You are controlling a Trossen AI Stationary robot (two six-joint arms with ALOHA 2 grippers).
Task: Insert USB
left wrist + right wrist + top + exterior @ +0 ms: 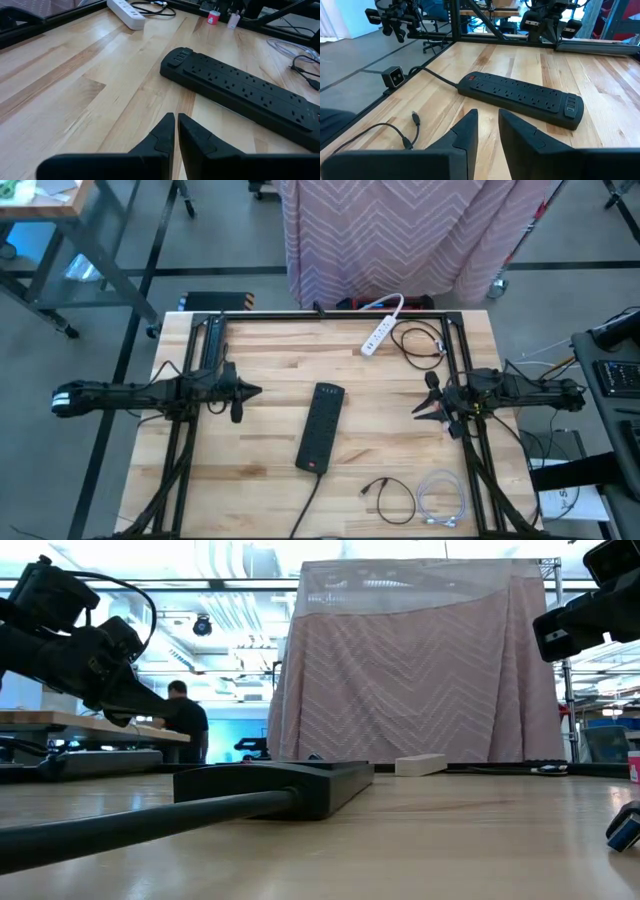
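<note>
A black power strip (320,428) lies flat on the middle of the wooden table, its cord running off the near edge; it also shows in the left wrist view (240,87) and the right wrist view (520,92). A black USB cable (385,495) lies coiled near the table's near right, its plug (415,118) resting on the wood. My left gripper (257,391) hovers left of the strip, shut and holding nothing (176,127). My right gripper (424,396) hovers right of the strip, open and empty (488,125).
A white power strip (378,332) and a black cable loop (420,340) lie at the far right. A white coiled cable (440,500) sits beside the black USB cable. Black frame rails (465,360) run along the table's sides. A pink curtain (420,670) stands behind the far edge.
</note>
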